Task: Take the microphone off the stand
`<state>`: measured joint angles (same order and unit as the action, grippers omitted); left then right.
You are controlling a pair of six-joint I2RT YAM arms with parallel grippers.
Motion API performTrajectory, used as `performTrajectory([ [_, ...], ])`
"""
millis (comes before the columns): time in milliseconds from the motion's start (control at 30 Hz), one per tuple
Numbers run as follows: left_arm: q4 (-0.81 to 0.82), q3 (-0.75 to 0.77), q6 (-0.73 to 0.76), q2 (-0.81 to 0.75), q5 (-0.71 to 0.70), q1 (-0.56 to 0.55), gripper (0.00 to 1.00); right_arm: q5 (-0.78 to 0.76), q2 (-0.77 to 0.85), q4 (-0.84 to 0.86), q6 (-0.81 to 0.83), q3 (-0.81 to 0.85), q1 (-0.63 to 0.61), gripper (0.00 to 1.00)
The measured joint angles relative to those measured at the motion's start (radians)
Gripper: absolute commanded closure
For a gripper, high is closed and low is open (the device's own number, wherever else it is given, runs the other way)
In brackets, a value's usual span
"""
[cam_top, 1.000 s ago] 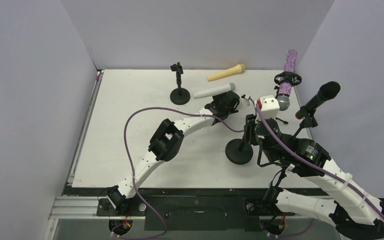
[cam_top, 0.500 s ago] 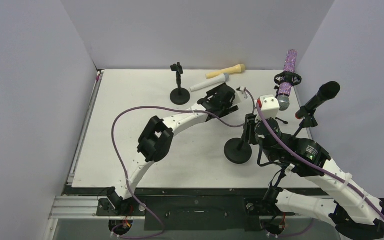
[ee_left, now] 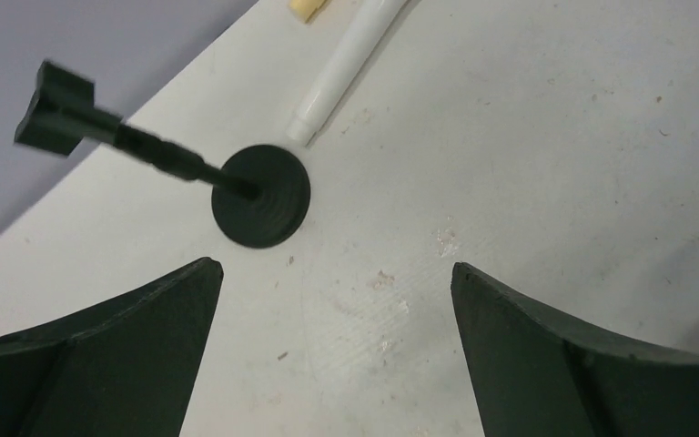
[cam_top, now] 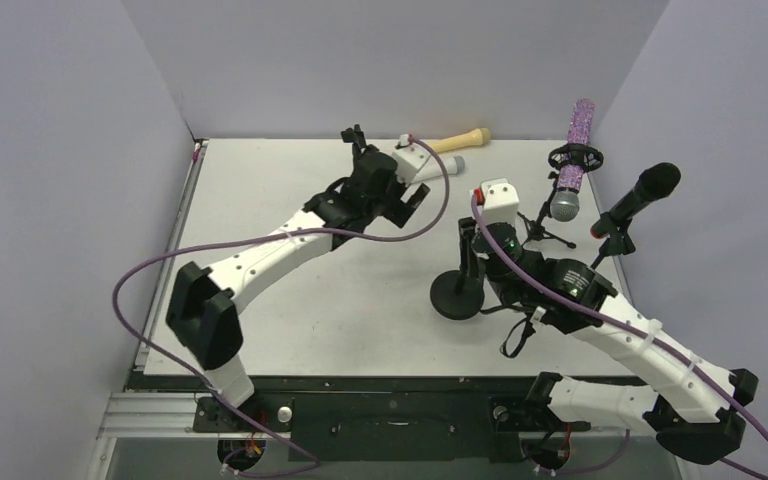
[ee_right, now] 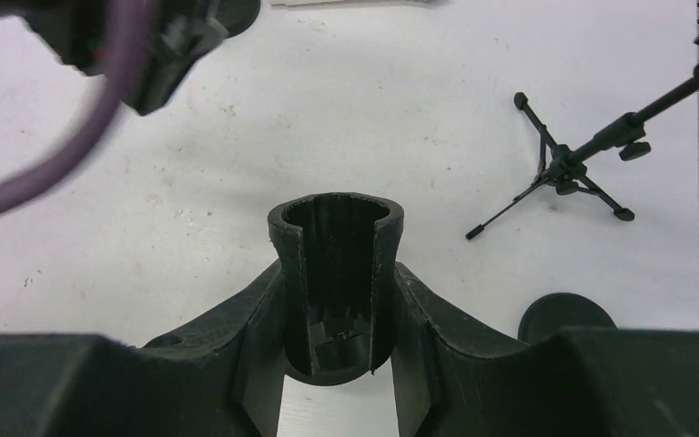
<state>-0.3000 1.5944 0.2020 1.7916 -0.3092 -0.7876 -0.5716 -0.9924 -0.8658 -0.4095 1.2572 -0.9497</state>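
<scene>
Releasing the stand (cam_top: 457,297) from the right end effector (ee_right: 337,278), pinched on its empty clip (ee_right: 335,214), may topple it, while the spread left end effector (ee_left: 332,300) may nudge the white microphone (ee_left: 346,68) lying on the tabletop (ee_left: 555,137).

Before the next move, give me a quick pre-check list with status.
1. Left tool open, nothing in it: ok.
2. White microphone lying on the table, out of any clip: ok.
3. Right tool shut on the stand clip: ok.
4. That clip empty: ok.
5. Stand base flat on the table: cannot tell.
6. Purple microphone and black microphone out of their stands: not ok, both mounted.
</scene>
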Motion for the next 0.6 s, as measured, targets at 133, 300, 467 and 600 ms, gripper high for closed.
performTrajectory([
  [133,-0.023,-0.149,-0.142,-0.200,0.029,0.055,0.04,0.012,-0.088,0.055,0.013,0.011,0.003,1.00],
  [300,-0.056,-0.303,-0.316,-0.438,0.033,0.110,0.04,0.039,-0.241,0.136,0.036,0.067,0.015,1.00],
  [467,-0.130,-0.437,-0.449,-0.628,0.025,0.212,0.04,0.059,-0.444,0.222,0.068,0.185,0.026,1.00],
  [600,-0.207,-0.512,-0.510,-0.703,0.028,0.314,0.04,0.080,-0.630,0.278,0.103,0.342,0.039,1.00],
])
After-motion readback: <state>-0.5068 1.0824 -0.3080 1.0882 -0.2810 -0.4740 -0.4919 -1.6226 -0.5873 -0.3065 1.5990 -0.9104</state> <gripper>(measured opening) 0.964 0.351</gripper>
